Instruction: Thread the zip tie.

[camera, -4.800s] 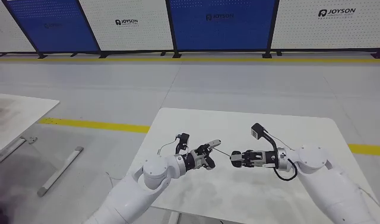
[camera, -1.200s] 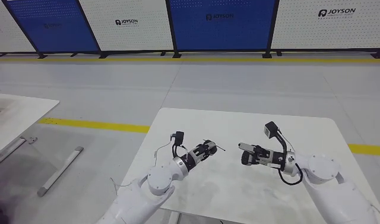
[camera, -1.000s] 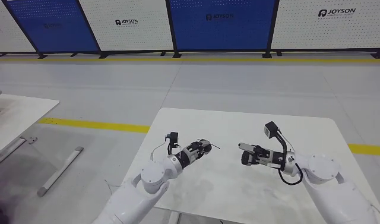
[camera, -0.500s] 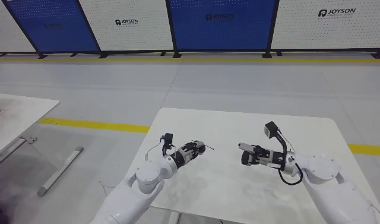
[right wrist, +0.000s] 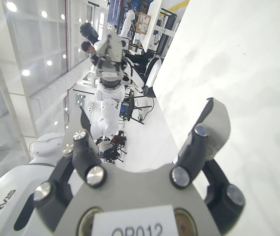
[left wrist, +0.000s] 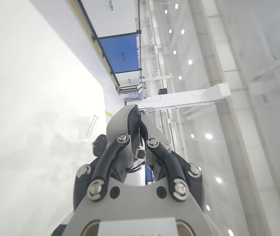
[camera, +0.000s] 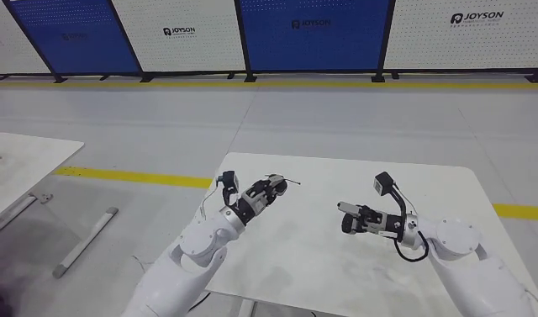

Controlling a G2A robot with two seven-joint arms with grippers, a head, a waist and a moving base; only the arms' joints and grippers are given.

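Note:
My left gripper [camera: 276, 182] is held above the white table's [camera: 336, 266] far left part, shut on a thin dark zip tie [camera: 291, 182] whose free end pokes out toward the right arm. In the left wrist view the fingertips [left wrist: 135, 114] press together with the tie's thin edge between them. My right gripper [camera: 341, 216] hovers over the table's middle right, open and empty, well apart from the tie. The right wrist view shows its fingers [right wrist: 212, 109] spread wide, with the left arm's gripper [right wrist: 110, 50] facing it farther off.
The table's left edge [camera: 206, 208] lies just under the left arm. Another white table [camera: 25, 161] stands at the far left across the floor. Blue and white panels [camera: 311, 23] line the back of the room.
Earlier the two grippers nearly met around the tie. Since then the right gripper has let go and drawn back, and the left gripper has carried the tie leftward and farther back.

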